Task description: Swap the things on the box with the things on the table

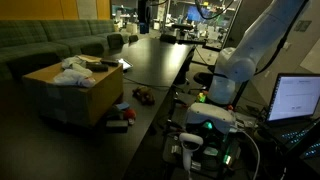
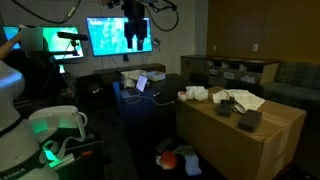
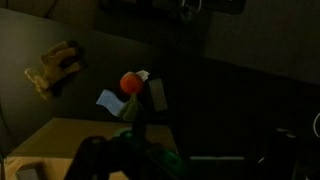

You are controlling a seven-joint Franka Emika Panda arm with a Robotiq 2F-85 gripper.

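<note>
Looking across both exterior views, we find the box point(image 1: 85, 100) point(image 2: 250, 150) standing on the long black table point(image 1: 160, 60) point(image 2: 150, 115), near the end closest to the robot's base. On its flat top lie crumpled white cloths point(image 1: 72, 70) point(image 2: 195, 93), and in an exterior view we also make out two small dark blocks point(image 2: 250, 120) toward the nearer edge.

The gripper point(image 2: 136, 38) hangs high over the table, well apart from the box, dark against a lit screen point(image 2: 105, 35). Its fingers are spread wide with nothing between them.

From the wrist view we look down on a corner of the box point(image 3: 50, 135) and the bare tabletop just beside it. An orange-red ball point(image 3: 130, 82) sits there, touching or nearly touching a pale scrap point(image 3: 108, 100) and a dark block point(image 3: 157, 95). A yellowish soft thing point(image 3: 55, 68) lies well apart from them; we cannot tell what it is. The white arm point(image 1: 250, 50) rises beside a lit laptop point(image 1: 297, 97), and a green sofa point(image 1: 50, 40) runs behind the box.
</note>
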